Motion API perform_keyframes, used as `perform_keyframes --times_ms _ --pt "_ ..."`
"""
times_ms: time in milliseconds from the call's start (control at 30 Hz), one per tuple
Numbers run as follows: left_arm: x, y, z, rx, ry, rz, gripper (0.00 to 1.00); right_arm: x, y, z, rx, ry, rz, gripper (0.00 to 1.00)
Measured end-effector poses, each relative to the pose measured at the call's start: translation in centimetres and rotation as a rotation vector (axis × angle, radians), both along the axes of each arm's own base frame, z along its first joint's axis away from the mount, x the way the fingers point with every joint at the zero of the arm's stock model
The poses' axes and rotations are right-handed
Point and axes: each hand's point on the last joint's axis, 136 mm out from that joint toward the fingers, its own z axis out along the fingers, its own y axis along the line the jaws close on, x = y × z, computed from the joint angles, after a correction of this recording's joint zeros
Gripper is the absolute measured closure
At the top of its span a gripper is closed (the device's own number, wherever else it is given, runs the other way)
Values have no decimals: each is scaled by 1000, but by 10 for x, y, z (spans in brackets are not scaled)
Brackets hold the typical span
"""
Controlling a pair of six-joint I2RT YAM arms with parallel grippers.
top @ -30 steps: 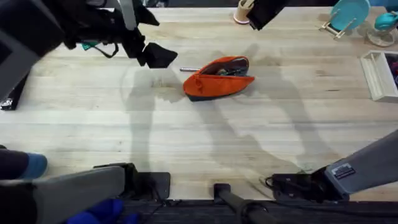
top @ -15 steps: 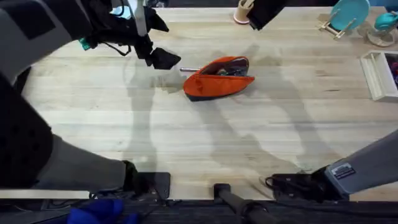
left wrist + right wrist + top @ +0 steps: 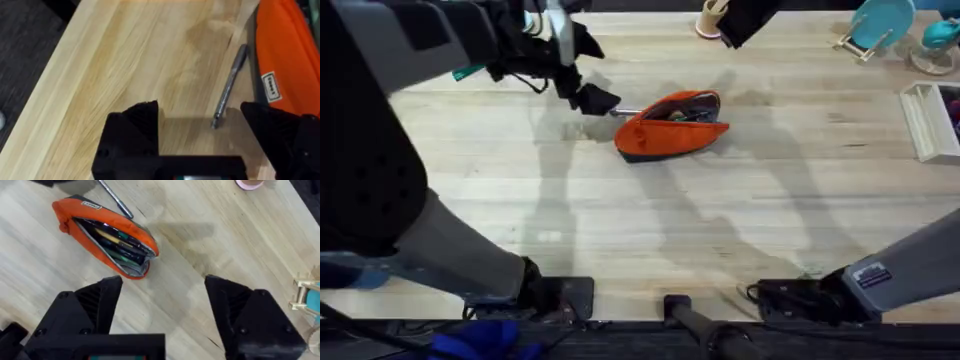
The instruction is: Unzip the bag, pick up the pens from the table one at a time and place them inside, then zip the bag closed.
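— Where is the bag (image 3: 670, 125)?
— On the bench (image 3: 650, 220), unzipped, with pens inside.
— And the silver pen (image 3: 229, 86)?
— Lying on the bench, right beside the bag.
— The hands?
— The left hand (image 3: 200, 122) is spread wide over the pen's tip, grasping nothing. The right hand (image 3: 162, 307) is released too, high above the bag.
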Motion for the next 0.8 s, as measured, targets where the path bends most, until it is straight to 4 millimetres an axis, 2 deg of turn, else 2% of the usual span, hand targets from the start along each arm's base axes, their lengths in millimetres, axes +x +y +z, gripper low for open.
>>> perform_keyframes --times_ms 233,567,800 --pt "-1 -27 -6 66 -21 -44 8 0 0 0 0 0 0 3" --pt "6 -24 -11 91 -17 -10 8 0 0 0 0 -1 0 3" --pt "0 -23 -43 100 80 -9 8 0 0 0 0 -1 0 3"
